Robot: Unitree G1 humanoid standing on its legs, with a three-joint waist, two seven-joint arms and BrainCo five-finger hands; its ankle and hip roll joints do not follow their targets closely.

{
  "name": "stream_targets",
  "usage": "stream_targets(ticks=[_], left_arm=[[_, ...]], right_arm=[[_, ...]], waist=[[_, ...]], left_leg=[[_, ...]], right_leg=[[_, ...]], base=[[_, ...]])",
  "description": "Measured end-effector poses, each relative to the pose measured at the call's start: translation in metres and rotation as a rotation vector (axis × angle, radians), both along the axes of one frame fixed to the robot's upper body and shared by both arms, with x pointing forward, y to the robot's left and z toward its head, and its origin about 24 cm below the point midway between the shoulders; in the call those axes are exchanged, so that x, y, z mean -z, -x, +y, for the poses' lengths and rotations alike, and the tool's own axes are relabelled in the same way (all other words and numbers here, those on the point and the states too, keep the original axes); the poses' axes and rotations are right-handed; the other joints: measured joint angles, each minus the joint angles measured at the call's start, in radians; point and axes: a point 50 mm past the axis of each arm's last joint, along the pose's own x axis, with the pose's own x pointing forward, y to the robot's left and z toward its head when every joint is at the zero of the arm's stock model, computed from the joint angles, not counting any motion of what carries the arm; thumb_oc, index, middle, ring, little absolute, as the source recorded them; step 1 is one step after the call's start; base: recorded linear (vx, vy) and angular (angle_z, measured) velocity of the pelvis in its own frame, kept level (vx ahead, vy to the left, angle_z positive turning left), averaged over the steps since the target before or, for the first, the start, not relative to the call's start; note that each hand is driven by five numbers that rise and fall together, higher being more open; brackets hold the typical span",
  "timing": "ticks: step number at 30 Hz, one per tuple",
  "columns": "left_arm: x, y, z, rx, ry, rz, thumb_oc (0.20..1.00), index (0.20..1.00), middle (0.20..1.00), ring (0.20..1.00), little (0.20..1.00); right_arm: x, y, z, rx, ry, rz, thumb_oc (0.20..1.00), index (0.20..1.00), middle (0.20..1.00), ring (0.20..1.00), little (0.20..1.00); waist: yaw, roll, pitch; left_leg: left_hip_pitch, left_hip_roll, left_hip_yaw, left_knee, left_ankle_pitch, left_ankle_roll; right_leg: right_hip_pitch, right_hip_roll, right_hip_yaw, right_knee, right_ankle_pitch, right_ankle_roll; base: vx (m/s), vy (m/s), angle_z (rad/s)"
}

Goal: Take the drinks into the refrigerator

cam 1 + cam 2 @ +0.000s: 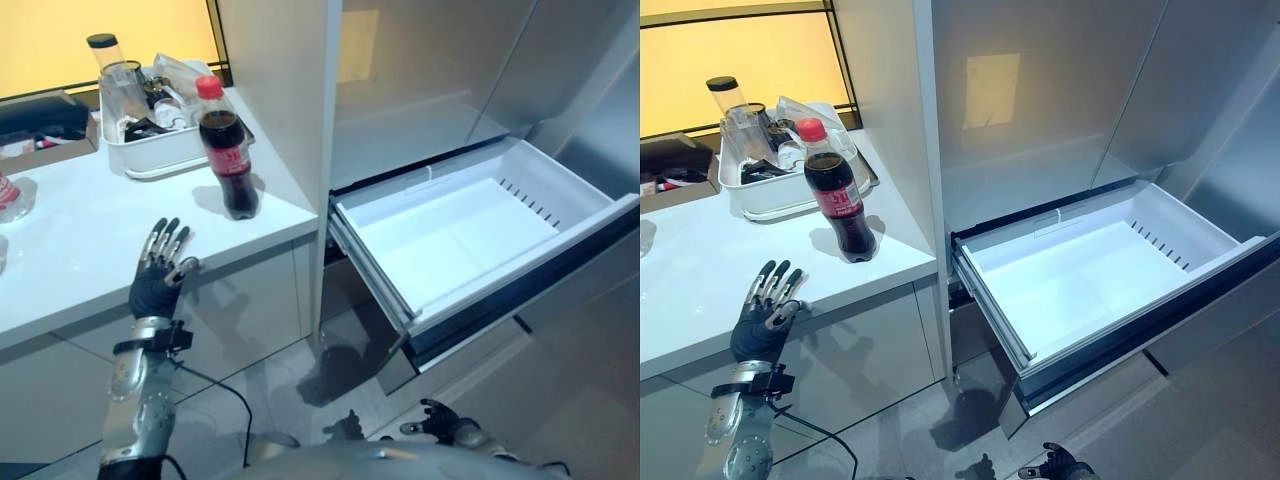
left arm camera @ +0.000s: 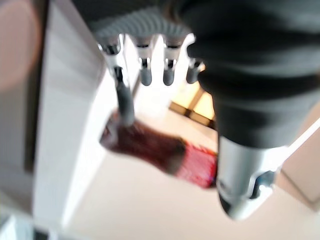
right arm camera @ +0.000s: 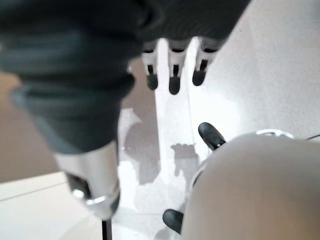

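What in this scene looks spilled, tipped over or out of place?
Nothing stands out. The cola bottle stands upright and capped on the white counter, the fridge drawer is pulled open and empty, and the left hand is open near the counter edge, holding nothing.

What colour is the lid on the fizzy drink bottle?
Red. The bottle has a red cap, clearest in the right eye view.

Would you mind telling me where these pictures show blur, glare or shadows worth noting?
Left wrist view: the cola bottle past the left hand is smeared by blur. Left eye view: a pale patch of reflected light sits on the refrigerator, and the bottle throws a faint shadow on the white counter. Right wrist view: soft shadows lie beyond the right hand.
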Motion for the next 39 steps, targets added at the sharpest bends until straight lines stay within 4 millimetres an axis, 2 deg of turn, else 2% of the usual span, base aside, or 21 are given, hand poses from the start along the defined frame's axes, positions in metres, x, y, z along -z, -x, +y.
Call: stream_targets(ticks=[6, 15, 27, 32, 36, 38, 39], left_arm=[[-0.001, -0.001, 0.0, -0.077, -0.098, 0.032, 1.0, 1.0, 1.0, 1.0, 1.0], [-0.001, -0.006, -0.005, -0.147, -0.252, 0.083, 1.0, 1.0, 1.0, 1.0, 1.0], [-0.003, -0.014, -0.008, -0.19, -0.266, 0.1, 1.0, 1.0, 1.0, 1.0, 1.0], [-0.008, -0.012, -0.003, -0.092, -0.366, 0.116, 1.0, 1.0, 1.0, 1.0, 1.0], [-0.018, -0.007, 0.006, 0.052, -0.446, 0.127, 1.0, 1.0, 1.0, 1.0, 1.0], [-0.029, -0.007, 0.005, 0.123, -0.458, 0.09, 1.0, 1.0, 1.0, 1.0, 1.0], [-0.046, -0.009, 0.003, 0.154, -0.452, 0.015, 1.0, 1.0, 1.0, 1.0, 1.0]], right_arm=[[0.0, -0.002, 0.001, 0.003, 0.009, -0.011, 1.0, 1.0, 1.0, 1.0, 1.0], [0.002, 0.006, 0.002, 0.015, 0.022, 0.002, 1.0, 1.0, 1.0, 1.0, 1.0], [0.002, 0.007, 0.004, 0.022, 0.027, -0.008, 1.0, 1.0, 1.0, 1.0, 1.0], [0.002, 0.008, 0.004, 0.025, 0.024, -0.008, 1.0, 1.0, 1.0, 1.0, 1.0], [0.002, 0.008, 0.004, 0.028, 0.015, -0.004, 1.0, 1.0, 1.0, 1.0, 1.0], [0.002, 0.008, 0.005, 0.026, 0.004, 0.001, 1.0, 1.0, 1.0, 1.0, 1.0], [0.002, 0.008, 0.005, 0.024, -0.004, 0.003, 1.0, 1.0, 1.0, 1.0, 1.0]], waist=[[-0.001, -0.001, 0.003], [-0.004, 0.0, 0.006], [-0.006, -0.005, 0.008], [-0.002, -0.012, 0.011], [0.0, -0.018, 0.016], [-0.001, -0.021, 0.02], [-0.003, -0.025, 0.02]], left_leg=[[0.0, 0.001, 0.0, 0.0, 0.0, 0.0], [0.001, 0.002, 0.002, 0.0, 0.0, 0.0], [0.001, 0.002, 0.006, -0.001, -0.001, 0.005], [-0.002, 0.003, 0.008, -0.001, -0.001, 0.005], [-0.001, 0.005, 0.015, -0.004, -0.001, 0.004], [0.0, 0.005, 0.018, -0.003, 0.001, 0.0], [0.003, 0.004, 0.025, -0.002, 0.0, -0.001]], right_leg=[[-0.001, 0.001, 0.0, 0.0, -0.001, 0.0], [-0.001, 0.003, 0.002, 0.0, 0.0, -0.001], [-0.002, 0.007, 0.006, 0.0, 0.004, -0.005], [-0.004, 0.007, 0.008, 0.0, 0.004, -0.005], [-0.004, 0.003, 0.009, 0.0, 0.004, -0.005], [-0.005, 0.003, 0.01, 0.0, 0.005, -0.004], [-0.005, 0.004, 0.013, 0.0, 0.005, -0.003]], base=[[0.0, 0.0, 0.0], [0.0, 0.001, 0.0], [0.0, 0.0, 0.0], [0.0, 0.0, 0.0], [0.0, 0.0, 0.0], [0.0, -0.009, -0.06], [0.0, -0.012, -0.1]])
